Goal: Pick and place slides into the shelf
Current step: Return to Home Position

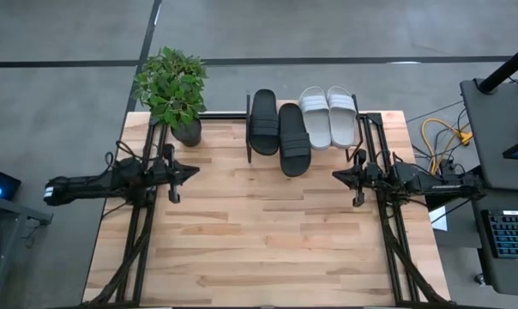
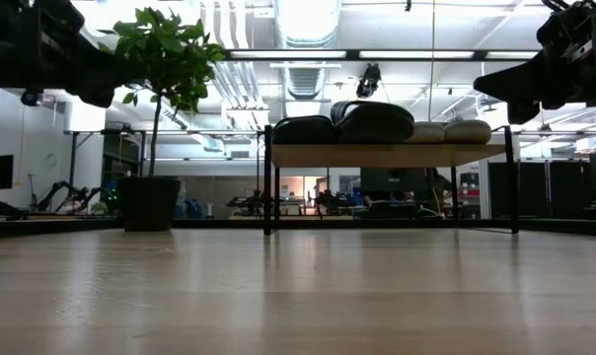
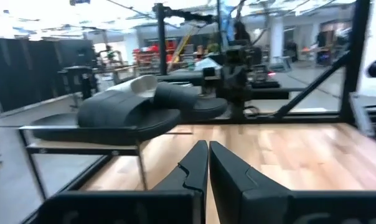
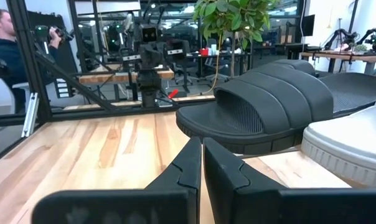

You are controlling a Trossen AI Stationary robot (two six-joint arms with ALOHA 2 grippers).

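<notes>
Tabletop (image 1: 259, 232): slides (image 1: 295, 137) (shelved) lie beyond left tool (image 1: 195, 171), right tool (image 1: 334, 175), both closed, empty.

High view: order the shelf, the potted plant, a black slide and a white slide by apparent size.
1. Shelf, widest.
2. Potted plant, close behind; its leaves sit nearer the camera, so unsure.
3. Black slide and white slide: alike, not ranked apart.

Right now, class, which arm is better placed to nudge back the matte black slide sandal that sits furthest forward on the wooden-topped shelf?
Probably right: the right gripper sits nearer the matte black slide than the left gripper.
</notes>
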